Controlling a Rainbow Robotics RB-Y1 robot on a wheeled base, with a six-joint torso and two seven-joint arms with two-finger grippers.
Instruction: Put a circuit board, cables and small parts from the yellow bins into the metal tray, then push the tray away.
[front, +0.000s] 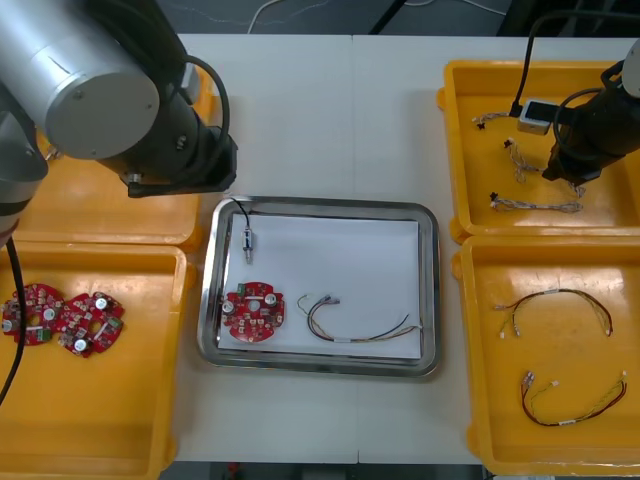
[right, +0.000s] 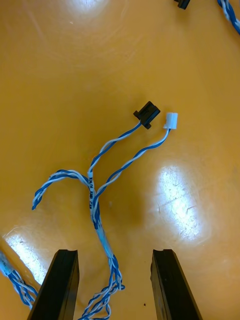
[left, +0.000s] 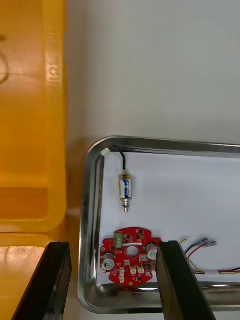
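The metal tray (front: 428, 290), white inside, holds a red circuit board (front: 252, 312), a small metal part on a black cable (front: 246, 238) and a red and yellow cable (front: 355, 322). My right gripper (right: 115, 287) is open and low in the far right yellow bin (front: 460, 150). A twisted blue and white cable (right: 95, 200) runs between its fingers without being pinched. That cable (front: 535, 204) lies across the bin's middle. My left gripper (left: 112, 282) hangs open above the tray's left rim (left: 92, 200), over the circuit board (left: 131, 255) and the small metal part (left: 125, 189).
The near left bin (front: 100, 420) holds two more circuit boards (front: 62, 320). Two red and yellow cables (front: 555, 305) lie in the near right bin. More blue and white cables (front: 518, 158) sit in the far right bin. My left arm (front: 150, 110) covers the far left bin.
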